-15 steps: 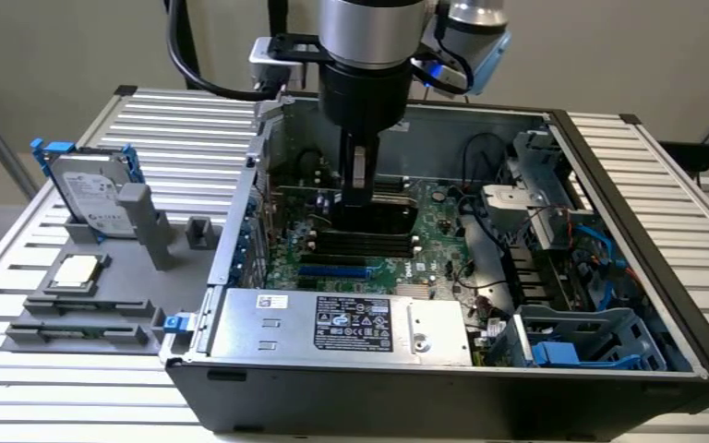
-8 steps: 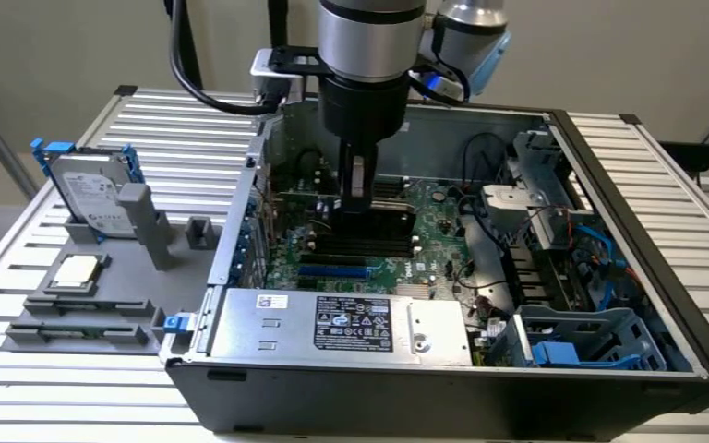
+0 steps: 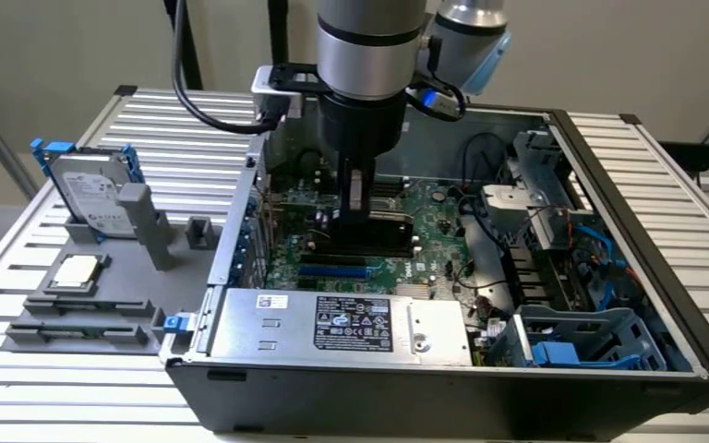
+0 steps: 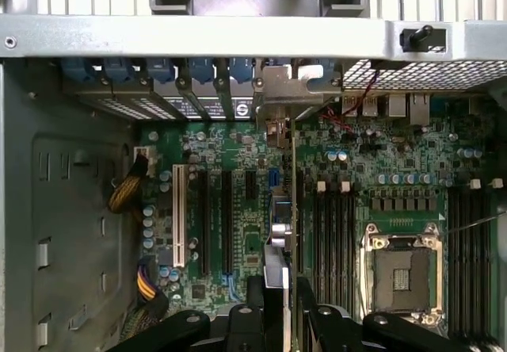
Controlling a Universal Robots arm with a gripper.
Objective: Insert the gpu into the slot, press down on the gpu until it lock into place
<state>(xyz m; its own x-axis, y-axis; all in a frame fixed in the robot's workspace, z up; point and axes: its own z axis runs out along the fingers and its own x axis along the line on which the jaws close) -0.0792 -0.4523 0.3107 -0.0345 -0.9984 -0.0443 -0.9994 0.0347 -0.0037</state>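
My gripper (image 3: 357, 214) reaches down into the open computer case and is shut on the gpu (image 3: 368, 242), a black card held on edge just above the green motherboard (image 3: 435, 245). In the wrist view the gpu (image 4: 286, 209) appears edge-on. It runs from its silver bracket (image 4: 279, 90) at the case's rear wall back to my gripper (image 4: 281, 308), with one finger on each side. A bright-blue slot (image 3: 333, 272) lies just beside the card's lower edge. A bit of blue (image 4: 272, 177) shows next to the card. Whether the card sits in the slot I cannot tell.
The silver labelled power supply (image 3: 342, 323) lies near the case's rear wall. The square CPU socket (image 4: 400, 269) and black memory slots (image 4: 333, 233) are beside the card, with a white slot (image 4: 178, 217) on its other side. Cables and a blue drive cage (image 3: 576, 341) occupy the exterior view's right. A hard drive (image 3: 90, 198) stands outside.
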